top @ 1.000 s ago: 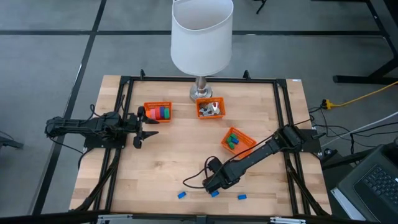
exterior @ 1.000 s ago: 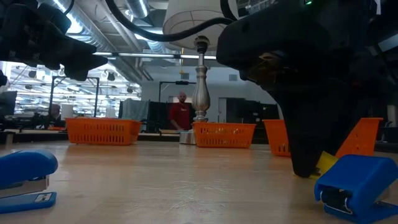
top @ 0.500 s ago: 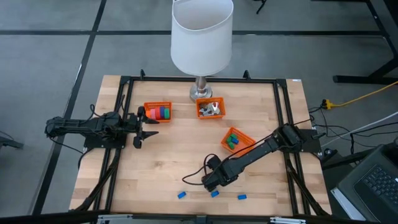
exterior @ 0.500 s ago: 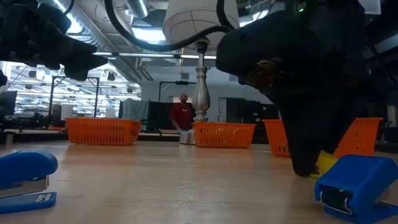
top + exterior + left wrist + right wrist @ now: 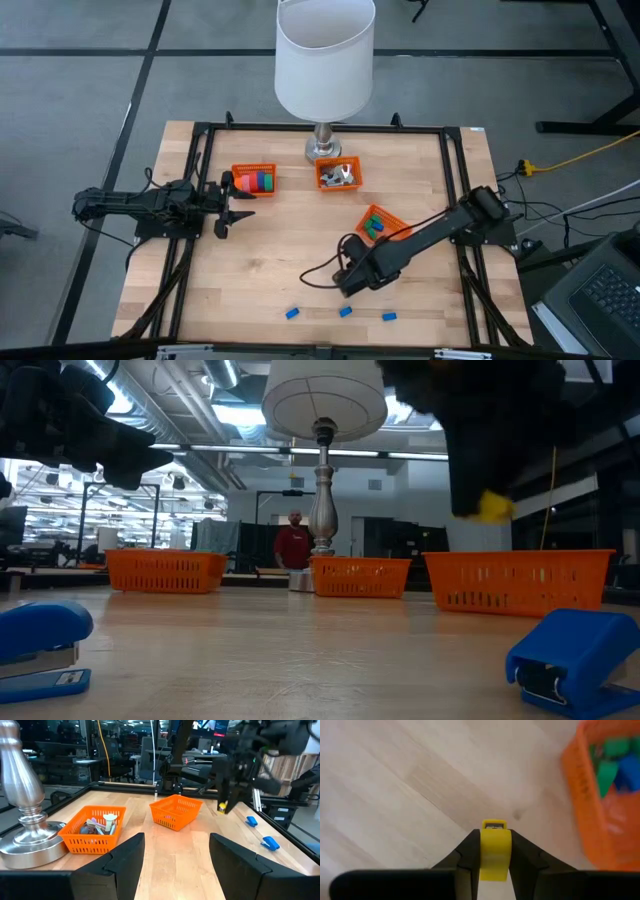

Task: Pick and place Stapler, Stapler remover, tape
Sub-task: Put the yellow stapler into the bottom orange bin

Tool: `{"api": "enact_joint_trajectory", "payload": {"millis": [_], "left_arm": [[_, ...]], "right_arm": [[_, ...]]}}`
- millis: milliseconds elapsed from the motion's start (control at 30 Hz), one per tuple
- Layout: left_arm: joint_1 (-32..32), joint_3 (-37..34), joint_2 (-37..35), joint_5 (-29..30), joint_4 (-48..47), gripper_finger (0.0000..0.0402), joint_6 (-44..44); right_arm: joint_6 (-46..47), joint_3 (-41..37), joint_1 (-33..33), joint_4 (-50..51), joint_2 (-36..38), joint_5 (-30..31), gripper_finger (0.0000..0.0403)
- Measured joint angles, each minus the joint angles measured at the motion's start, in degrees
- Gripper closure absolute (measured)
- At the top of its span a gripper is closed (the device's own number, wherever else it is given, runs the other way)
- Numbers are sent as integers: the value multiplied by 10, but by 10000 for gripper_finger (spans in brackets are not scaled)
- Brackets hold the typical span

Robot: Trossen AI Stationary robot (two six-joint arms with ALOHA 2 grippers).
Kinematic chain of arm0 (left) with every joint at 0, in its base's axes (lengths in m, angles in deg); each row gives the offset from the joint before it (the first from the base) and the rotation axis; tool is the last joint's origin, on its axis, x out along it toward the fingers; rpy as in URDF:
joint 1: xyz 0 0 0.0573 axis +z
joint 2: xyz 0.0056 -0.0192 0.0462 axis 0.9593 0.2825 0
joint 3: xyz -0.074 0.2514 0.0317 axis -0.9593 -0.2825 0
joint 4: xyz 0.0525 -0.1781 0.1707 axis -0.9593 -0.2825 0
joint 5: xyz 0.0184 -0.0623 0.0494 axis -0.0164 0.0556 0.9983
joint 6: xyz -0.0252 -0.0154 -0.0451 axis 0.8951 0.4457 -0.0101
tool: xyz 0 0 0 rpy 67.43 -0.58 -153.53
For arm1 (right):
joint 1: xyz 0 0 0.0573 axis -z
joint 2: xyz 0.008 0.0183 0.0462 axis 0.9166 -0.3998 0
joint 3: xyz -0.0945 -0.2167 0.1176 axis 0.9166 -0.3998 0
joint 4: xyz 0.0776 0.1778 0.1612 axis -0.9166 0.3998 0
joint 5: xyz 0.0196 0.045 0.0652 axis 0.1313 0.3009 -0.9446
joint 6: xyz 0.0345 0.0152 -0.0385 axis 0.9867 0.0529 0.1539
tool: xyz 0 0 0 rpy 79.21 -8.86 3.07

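From above we see the right gripper (image 5: 352, 279) near the tilted orange basket of green and blue staplers (image 5: 381, 224); the left gripper (image 5: 238, 200), jaws wide, waits beside the basket of bright tape rolls (image 5: 254, 180). In the right wrist view its jaws pinch a small yellow stapler (image 5: 494, 848) above bare wood.
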State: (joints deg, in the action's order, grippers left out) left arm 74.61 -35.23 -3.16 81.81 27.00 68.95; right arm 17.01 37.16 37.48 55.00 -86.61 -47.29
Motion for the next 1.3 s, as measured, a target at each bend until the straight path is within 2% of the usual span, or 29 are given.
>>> {"api": "enact_joint_trajectory", "payload": {"millis": [167,533,767,933,1033,1300], "left_arm": [[0,0,0,0,0,183,0],[0,0,0,0,0,183,0],[0,0,0,0,0,183,0],[0,0,0,0,0,183,0],[0,0,0,0,0,183,0],[0,0,0,0,0,183,0]], "right_arm": [[-61,1,4,2,43,22,328],[-62,0,44,145,111,27,328],[-73,0,71,211,126,51,328],[-107,-31,89,199,126,54,328],[-108,-74,104,187,126,30,328],[-144,-196,142,57,126,-23,326]]}}
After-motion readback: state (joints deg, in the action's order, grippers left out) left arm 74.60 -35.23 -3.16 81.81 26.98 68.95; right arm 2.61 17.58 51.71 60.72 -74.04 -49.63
